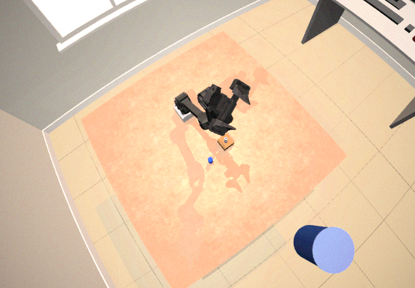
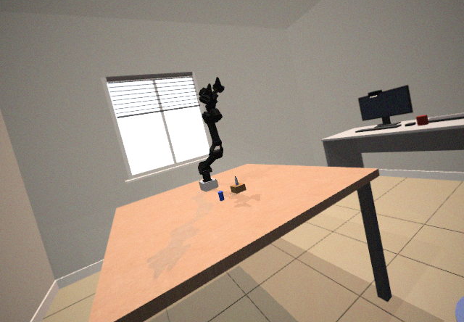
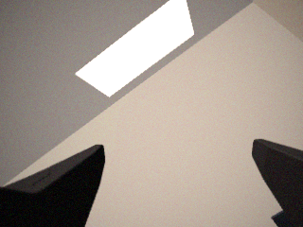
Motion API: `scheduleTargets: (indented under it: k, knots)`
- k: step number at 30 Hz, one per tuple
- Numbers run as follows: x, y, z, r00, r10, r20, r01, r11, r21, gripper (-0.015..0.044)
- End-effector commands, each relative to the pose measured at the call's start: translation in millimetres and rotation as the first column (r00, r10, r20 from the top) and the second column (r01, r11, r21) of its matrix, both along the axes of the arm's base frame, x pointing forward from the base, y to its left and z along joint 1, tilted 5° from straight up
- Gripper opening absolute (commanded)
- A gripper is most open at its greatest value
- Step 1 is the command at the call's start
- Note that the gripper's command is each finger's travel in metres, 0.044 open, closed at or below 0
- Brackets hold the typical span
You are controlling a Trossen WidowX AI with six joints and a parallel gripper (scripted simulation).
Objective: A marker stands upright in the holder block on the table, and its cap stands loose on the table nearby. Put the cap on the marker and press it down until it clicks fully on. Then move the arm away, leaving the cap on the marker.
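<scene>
Nearest the wrist camera we see our own two dark fingers, wide apart with nothing but wall and ceiling between them, so the gripper (image 2: 217,83) holds nothing and points upward, away from the work. Going down in size from there: the table (image 2: 284,206) carries everything, its orange top stretching well past the small cluster near the arm's base. Our arm (image 2: 212,135) stands nearly straight up from that base at the table's far side, which we judge to be a rest pose, since it keeps the links out of the way of both small parts below. Just right of the base sits the holder block (image 1: 225,143), gripping the marker (image 1: 225,139) upright so its tip faces up to receive a cap pressed from above. Smallest, the blue cap (image 1: 210,159) stands loose on the table, nearer than the block and slightly left of it, apart from the block and free on every side for a grasp. Nothing of the task looks started; we think reaching down for the cap comes first.
</scene>
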State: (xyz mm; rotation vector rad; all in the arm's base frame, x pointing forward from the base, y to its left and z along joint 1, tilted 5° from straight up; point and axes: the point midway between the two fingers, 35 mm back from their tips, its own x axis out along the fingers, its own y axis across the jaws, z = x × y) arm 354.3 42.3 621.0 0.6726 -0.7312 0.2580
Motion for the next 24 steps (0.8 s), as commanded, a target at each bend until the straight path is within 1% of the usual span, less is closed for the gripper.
scheduleTargets:
  k: [1, 3, 6, 10, 14, 19, 24]
  knots:
    - [-2.1, 1.4, 1.5, 1.000, 0.007, 0.006, -0.007, 1.000, 0.003, 0.0374]
    - [-19.7, 12.0, 13.1, 0.996, 0.065, 0.058, -0.066, 0.997, 0.030, 0.0321]
    - [-61.7, 30.3, 37.2, 0.966, 0.190, 0.177, -0.207, 0.975, 0.084, 0.0244]
    - [-120.6, 42.7, 64.1, 0.879, 0.339, 0.335, -0.401, 0.906, 0.134, 0.0244]
    - [-184.1, 40.5, 86.1, 0.729, 0.468, 0.499, -0.608, 0.778, 0.159, 0.0244]
    - [-258.3, 16.0, 103.0, 0.481, 0.550, 0.683, -0.823, 0.551, 0.137, 0.0244]
    - [-319.0, -26.9, 106.9, 0.196, 0.537, 0.820, -0.960, 0.274, 0.050, 0.0244]
